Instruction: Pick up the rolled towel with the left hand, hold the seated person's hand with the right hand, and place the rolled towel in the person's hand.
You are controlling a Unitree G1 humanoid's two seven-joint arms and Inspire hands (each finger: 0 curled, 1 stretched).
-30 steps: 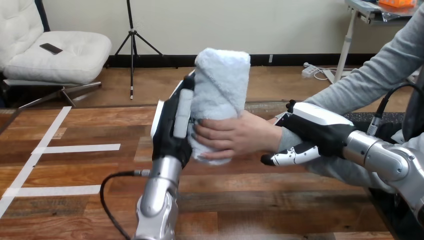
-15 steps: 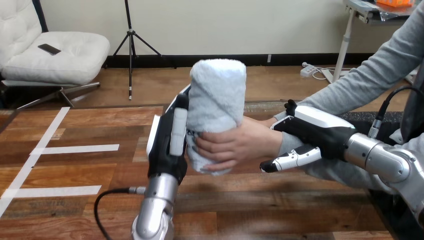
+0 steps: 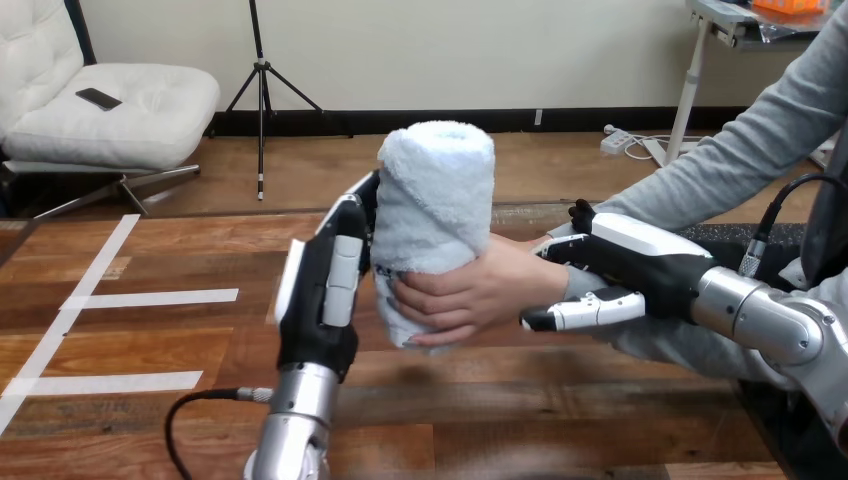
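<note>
A pale blue rolled towel (image 3: 436, 215) stands upright above the wooden table (image 3: 560, 400). The person's hand (image 3: 475, 293) reaches in from the right and is wrapped round the towel's lower half. My left hand (image 3: 318, 295) is just left of the towel with its thumb side toward me. Its fingers (image 3: 343, 262) are straight and point up along the towel's side, at most brushing it. My right hand (image 3: 635, 262) is loosening round the person's wrist, with fingers curled over the top and the thumb (image 3: 580, 313) underneath.
White tape strips (image 3: 150, 297) mark the table's left part. The person's grey-sleeved forearm (image 3: 745, 160) slopes down from the upper right to the wrist. My left forearm (image 3: 290, 430) rises from the bottom edge.
My left hand has moved slightly left. The towel stays in the person's hand. My right hand is loosening its grip on the wrist.
</note>
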